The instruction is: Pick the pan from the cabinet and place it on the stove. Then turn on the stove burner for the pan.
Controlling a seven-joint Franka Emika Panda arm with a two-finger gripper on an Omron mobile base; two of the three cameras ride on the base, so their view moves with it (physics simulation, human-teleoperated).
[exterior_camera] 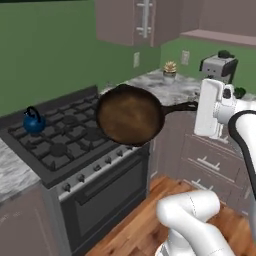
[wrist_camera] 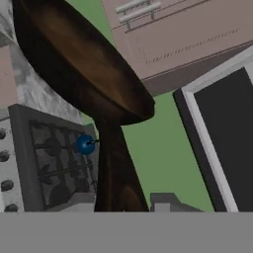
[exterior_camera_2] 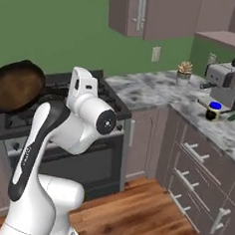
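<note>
One step looks done, since the pan (exterior_camera: 130,116) is out of the cabinet (exterior_camera: 137,21), its handle pinched by the gripper (exterior_camera: 199,106) at 3 o'clock, hanging tilted over the stove (exterior_camera: 65,145) front, so setting down and the knob remain.

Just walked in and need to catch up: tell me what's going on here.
The white arm is carrying the pan by its long handle, held in the pincer. The pan hangs tilted in the air over the front right part of the stove, not yet set on the grates. A small blue kettle sits on a back burner. No burner looks lit.
</note>
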